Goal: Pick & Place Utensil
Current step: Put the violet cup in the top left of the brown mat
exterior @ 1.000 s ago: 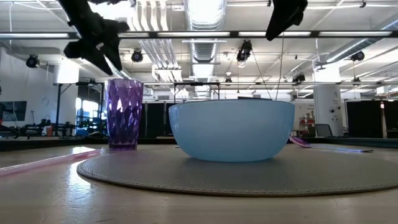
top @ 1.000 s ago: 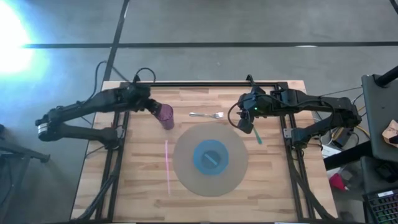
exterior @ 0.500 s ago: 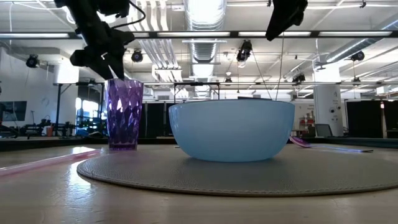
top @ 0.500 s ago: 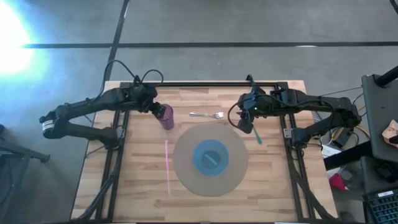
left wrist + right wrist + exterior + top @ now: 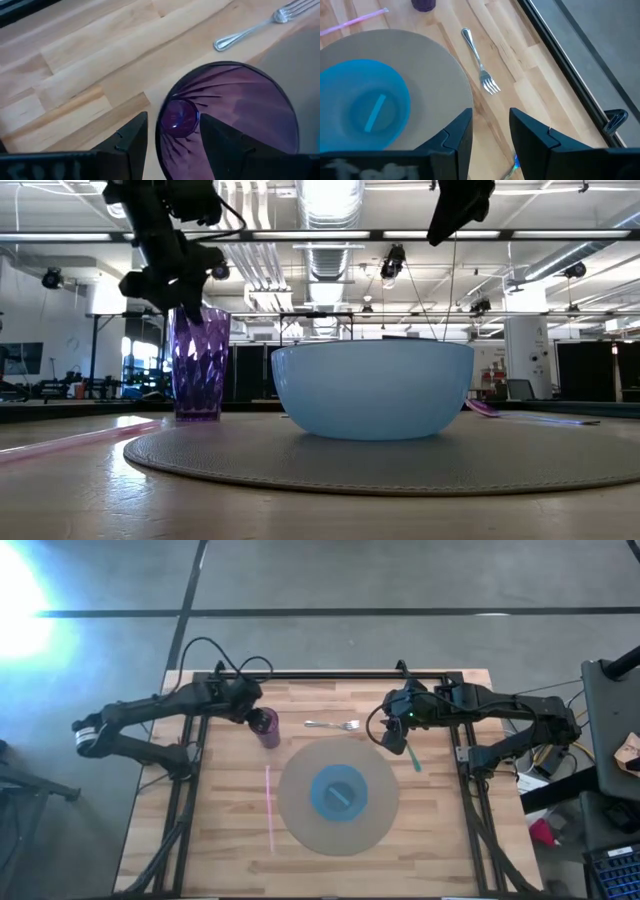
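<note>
A silver fork (image 5: 333,725) lies flat on the wooden table (image 5: 230,840), beyond the round grey mat (image 5: 300,820) that carries a blue bowl (image 5: 341,791). A purple faceted cup (image 5: 268,728) stands upright left of the fork. My left gripper (image 5: 172,119) is open at the cup's (image 5: 240,115) rim, slanting down, with one finger outside the wall and one over the hollow. My right gripper (image 5: 490,114) hangs open, high above the table between the fork's (image 5: 479,62) tines and the mat's right side, with nothing between its fingers. My left gripper stands astride the near-left part of the cup's rim (image 5: 161,107), coming from above and the table's left. In the low view its fingertips (image 5: 190,302) reach the rim's height. I cannot tell whether a finger touches the wall. The cup stands upright on the table.
A pink straw (image 5: 269,805) lies on the table left of the mat. A small plastic utensil (image 5: 415,758) lies right of the mat, under my right arm. A black rail (image 5: 330,674) runs along the table's far edge.
My left gripper has gone down and toward the table's right edge, from up and left of the cup to its rim, tipping more steeply downward. The cup has stayed upright in place.
</note>
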